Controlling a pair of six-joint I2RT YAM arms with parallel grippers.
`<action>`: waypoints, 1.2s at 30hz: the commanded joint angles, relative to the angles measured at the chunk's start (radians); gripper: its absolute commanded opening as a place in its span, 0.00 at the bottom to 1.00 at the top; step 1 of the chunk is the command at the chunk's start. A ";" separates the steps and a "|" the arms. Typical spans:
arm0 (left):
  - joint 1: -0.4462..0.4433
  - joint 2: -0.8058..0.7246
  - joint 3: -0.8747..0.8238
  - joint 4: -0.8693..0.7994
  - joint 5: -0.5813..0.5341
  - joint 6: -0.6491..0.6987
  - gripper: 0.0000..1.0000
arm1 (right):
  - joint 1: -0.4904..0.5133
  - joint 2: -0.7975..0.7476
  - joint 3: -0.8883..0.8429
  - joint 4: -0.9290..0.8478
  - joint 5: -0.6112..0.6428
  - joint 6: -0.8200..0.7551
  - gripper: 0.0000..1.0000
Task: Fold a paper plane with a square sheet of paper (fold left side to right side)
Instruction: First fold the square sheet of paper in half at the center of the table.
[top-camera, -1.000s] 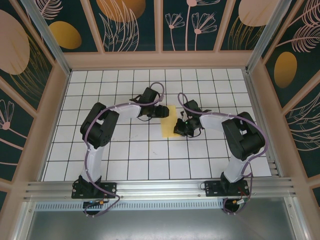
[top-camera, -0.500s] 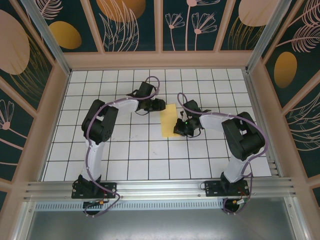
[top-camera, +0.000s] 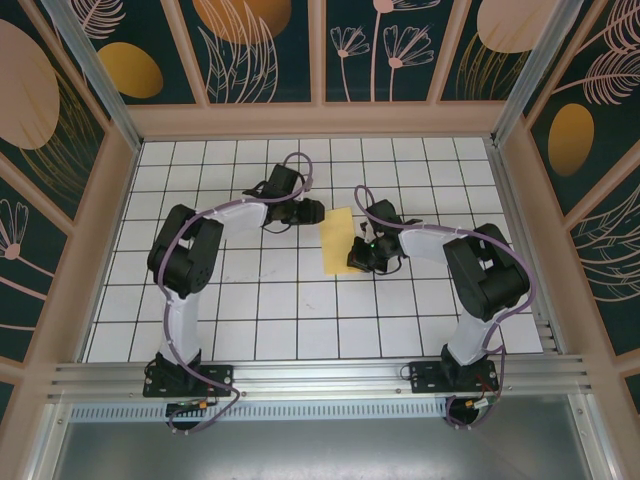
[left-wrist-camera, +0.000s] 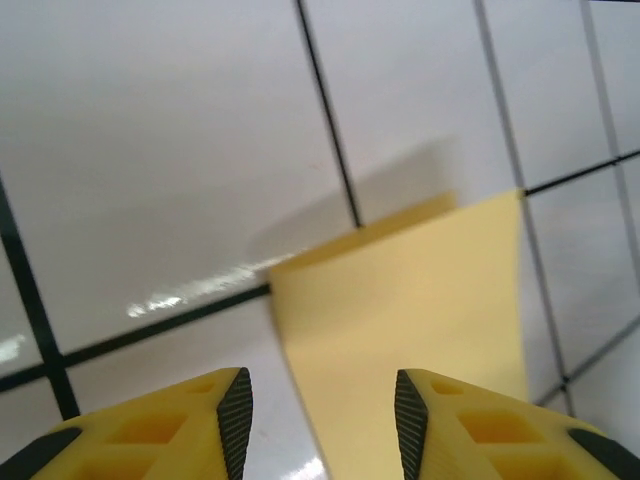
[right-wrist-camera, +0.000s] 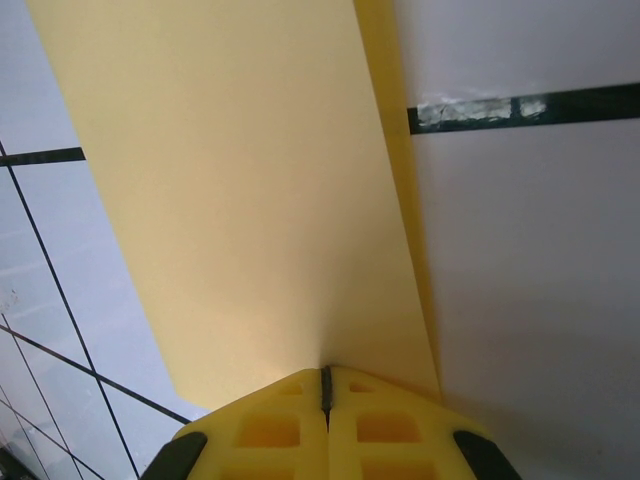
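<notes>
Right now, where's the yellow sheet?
Top view: the square sheet of paper lies near the middle of the grid table, between the grippers. The open left gripper is off its far-left corner, and the shut right gripper is at its right edge.

We see the thin yellow folded sheet of paper (top-camera: 338, 241) lying flat on the white grid-tiled table top (top-camera: 260, 310), between the two claws. From the left claw (top-camera: 318, 211), the sheet lies just ahead, its nearest corner in front of the gap between the fingers. The rest of it spreads away toward that claw's right-hand finger. Bare table lies ahead and to that claw's left. The right claw (right-wrist-camera: 325, 385) sits at the opposite end, its tips on the sheet's near edge. From there the sheet stretches ahead and leftward, with bare table to the right. The upper layer lies on the lower one, which juts out along the upper layer's right edge.
</notes>
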 joint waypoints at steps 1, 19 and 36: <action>-0.010 -0.037 -0.018 0.064 0.101 0.012 0.45 | 0.010 0.080 -0.038 -0.118 0.127 -0.013 0.03; -0.044 0.157 0.133 0.014 -0.005 0.015 0.46 | 0.018 0.087 -0.025 -0.134 0.136 -0.013 0.03; 0.007 0.205 0.158 -0.007 -0.135 0.031 0.48 | 0.021 0.087 -0.028 -0.142 0.139 -0.018 0.03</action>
